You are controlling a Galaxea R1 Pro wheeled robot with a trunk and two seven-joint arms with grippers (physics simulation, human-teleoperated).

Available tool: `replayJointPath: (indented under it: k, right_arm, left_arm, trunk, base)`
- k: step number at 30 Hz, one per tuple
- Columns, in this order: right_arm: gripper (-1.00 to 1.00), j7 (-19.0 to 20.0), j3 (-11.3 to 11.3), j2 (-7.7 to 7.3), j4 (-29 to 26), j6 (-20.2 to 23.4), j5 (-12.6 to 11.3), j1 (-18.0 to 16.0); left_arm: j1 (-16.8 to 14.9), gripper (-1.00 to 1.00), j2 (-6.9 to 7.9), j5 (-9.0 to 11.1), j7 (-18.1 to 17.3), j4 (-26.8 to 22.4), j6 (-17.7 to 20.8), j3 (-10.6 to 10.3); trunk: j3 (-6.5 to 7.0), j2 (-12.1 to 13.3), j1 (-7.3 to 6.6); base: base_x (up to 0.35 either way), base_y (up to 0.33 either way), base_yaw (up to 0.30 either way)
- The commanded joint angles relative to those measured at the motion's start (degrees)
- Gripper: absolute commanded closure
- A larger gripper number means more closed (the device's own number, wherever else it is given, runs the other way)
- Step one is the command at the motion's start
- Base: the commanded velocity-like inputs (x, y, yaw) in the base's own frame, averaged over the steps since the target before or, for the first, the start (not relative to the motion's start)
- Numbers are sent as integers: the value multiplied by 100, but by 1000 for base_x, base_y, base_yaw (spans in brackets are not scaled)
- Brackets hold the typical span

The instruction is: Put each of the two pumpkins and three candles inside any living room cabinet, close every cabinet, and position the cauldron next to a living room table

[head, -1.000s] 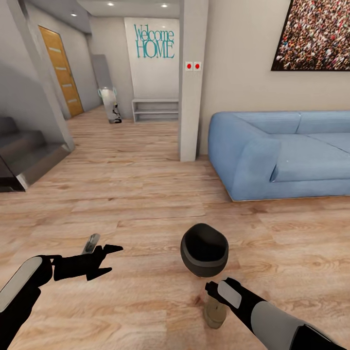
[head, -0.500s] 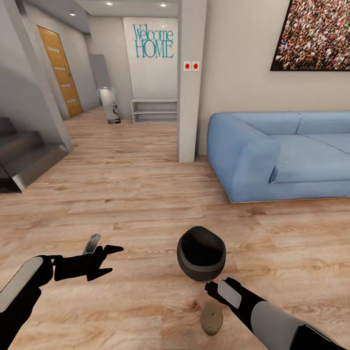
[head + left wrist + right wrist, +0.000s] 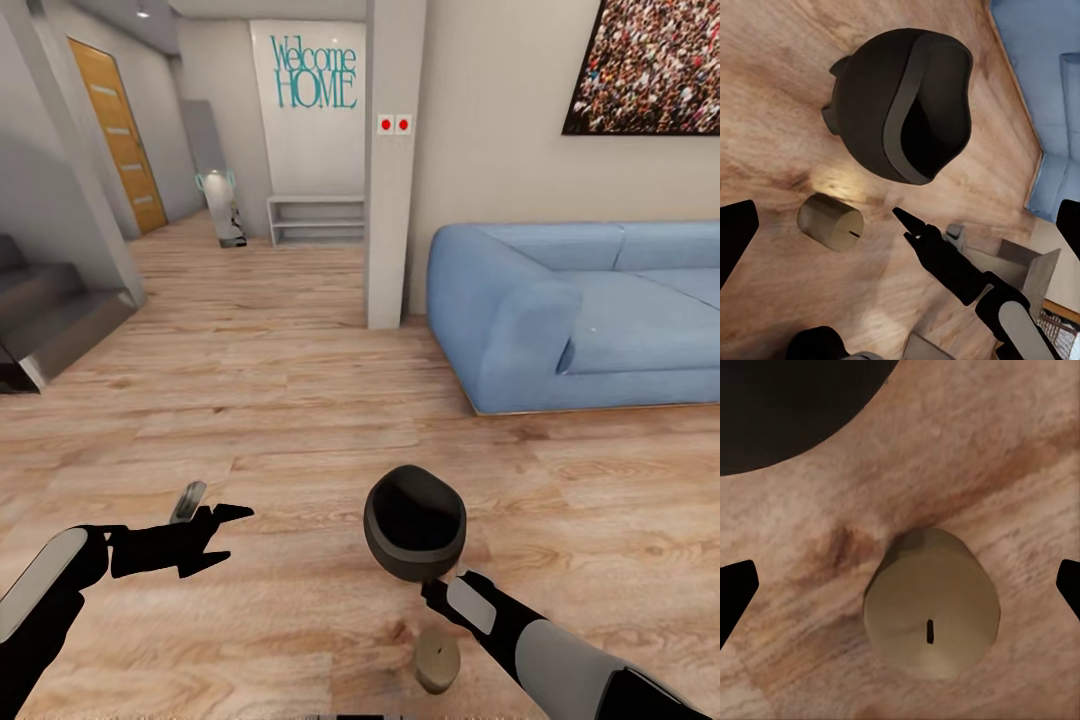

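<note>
Head view is looking over a wooden floor (image 3: pixel 300 400) toward a blue sofa (image 3: pixel 580 320) at the far right; the dark cauldron (image 3: pixel 415 520) is sitting on the boards near the robot, and a stubby candle (image 3: pixel 437 660) is standing upright just nearer, close beside it; the right gripper (image 3: pixel 432 590) is hanging above the candle, while the left gripper (image 3: pixel 215 530) is hovering well apart to the left, fingers spread and holding nothing.

Left wrist view is showing the cauldron (image 3: pixel 900 105), the candle (image 3: pixel 831 221) beside it, and the right gripper (image 3: pixel 906 225) pointing down near the candle without touching it.

Right wrist view is looking straight down on the candle (image 3: pixel 932 611), wick visible, lying between the spread, released fingertips.

Judging from this, the step in hand is picking up a candle; the next move is calling for a straight descent, then closing on its sides without nudging the cauldron.
</note>
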Motion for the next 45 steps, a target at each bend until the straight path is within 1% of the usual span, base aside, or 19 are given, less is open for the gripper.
replayJointPath:
  k: [1, 18, 38, 45]
  right_arm:
    - [-100, -33, 31, -2, -9, 21, -14, -5]
    - [-100, -29, 31, -18, -9, 30, -14, -5]
    - [-100, -28, 31, 0, -18, 22, -5, -5]
    - [-100, -28, 33, -1, -32, 6, -5, -9]
  left_arm:
    - [-4, -100, 4, 63, 57, -3, -3, -6]
    - [-4, -100, 5, 72, 57, -2, 2, -6]
    - [-4, -100, -5, 72, 57, -11, 1, -28]
    - [-4, -100, -2, 72, 57, -11, 2, -21]
  trunk:
    - [-28, -4, 1]
    - [-404, -27, 45]
    - [-848, -53, 96]
    - [-848, -53, 96]
  base:
    - [0, 0, 0]
    - [0, 0, 0]
    - [0, 0, 0]
    - [0, 0, 0]
